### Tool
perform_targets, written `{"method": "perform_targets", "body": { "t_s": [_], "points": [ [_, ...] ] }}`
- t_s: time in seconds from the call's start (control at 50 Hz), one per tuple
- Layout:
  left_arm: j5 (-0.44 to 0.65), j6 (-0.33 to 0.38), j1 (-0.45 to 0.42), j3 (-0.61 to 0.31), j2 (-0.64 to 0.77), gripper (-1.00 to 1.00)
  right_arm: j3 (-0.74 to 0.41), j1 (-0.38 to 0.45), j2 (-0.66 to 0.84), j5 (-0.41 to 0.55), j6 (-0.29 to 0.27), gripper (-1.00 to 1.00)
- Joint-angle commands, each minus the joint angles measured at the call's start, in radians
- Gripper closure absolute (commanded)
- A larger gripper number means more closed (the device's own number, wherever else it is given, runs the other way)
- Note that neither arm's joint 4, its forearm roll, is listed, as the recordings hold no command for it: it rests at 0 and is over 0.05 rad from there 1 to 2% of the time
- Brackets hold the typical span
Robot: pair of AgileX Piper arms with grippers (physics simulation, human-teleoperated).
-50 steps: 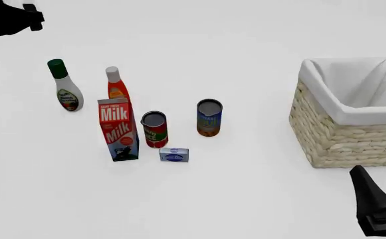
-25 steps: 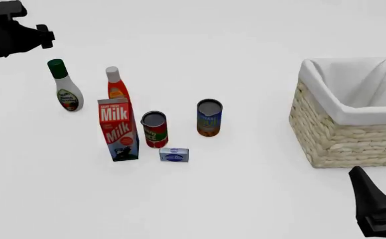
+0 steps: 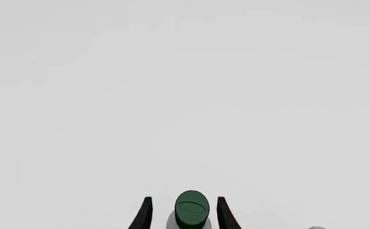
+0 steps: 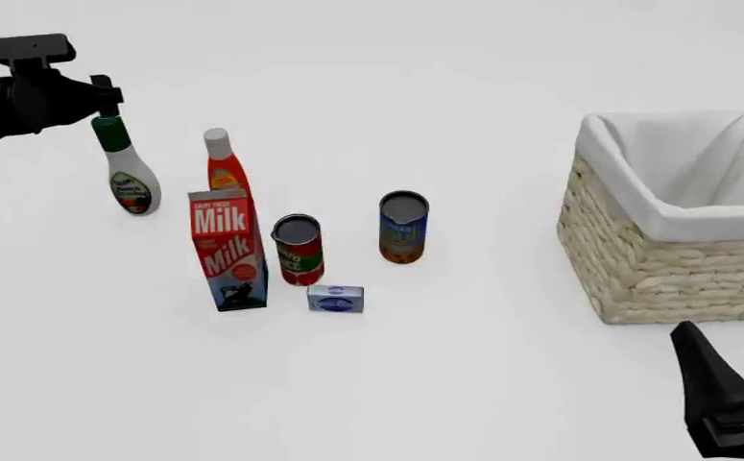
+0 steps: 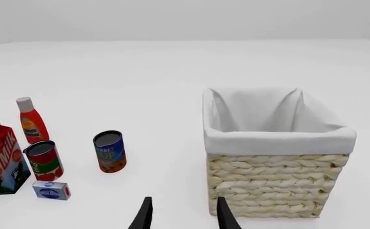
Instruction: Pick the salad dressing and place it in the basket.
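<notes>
The salad dressing (image 4: 130,176), a white bottle with a dark green cap, stands upright at the far left of the table. My left gripper (image 4: 108,100) is open at the top of it. In the left wrist view the green cap (image 3: 192,210) sits between the two fingers (image 3: 145,215) with a gap on each side. The basket (image 4: 660,259), woven wicker with a white lining, stands at the right. My right gripper (image 4: 732,334) is open and holds nothing, low at the near right, just in front of the basket (image 5: 277,157).
To the right of the dressing stand a slim orange-red bottle (image 4: 225,163), a milk carton (image 4: 227,250), a red-green can (image 4: 299,250), a blue-orange can (image 4: 402,228) and a small blue box (image 4: 334,299).
My left gripper has moved right and down from the far left corner until its fingers straddle the dressing's cap. The right arm and all objects stay put.
</notes>
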Motion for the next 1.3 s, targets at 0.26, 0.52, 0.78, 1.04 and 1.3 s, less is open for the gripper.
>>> {"method": "perform_targets", "body": {
  "t_s": [0.26, 0.52, 0.78, 1.04, 1.3],
  "points": [
    [-0.023, 0.005, -0.015, -0.005, 0.053, -1.00, 0.000, 0.001, 0.005, 0.001, 0.000, -1.00],
    [-0.037, 0.016, -0.017, 0.003, 0.075, -1.00, 0.000, -0.001, 0.006, 0.006, 0.002, -1.00],
    [-0.044, 0.021, -0.020, 0.010, 0.083, -1.00, 0.000, -0.001, 0.002, 0.011, 0.003, -1.00],
    [-0.053, 0.026, -0.022, 0.020, 0.086, -1.00, 0.000, 0.000, 0.002, 0.006, 0.000, -1.00],
    [-0.061, 0.023, -0.021, 0.023, 0.102, -1.00, 0.000, 0.001, 0.002, 0.007, -0.005, -1.00]
  ]
}}
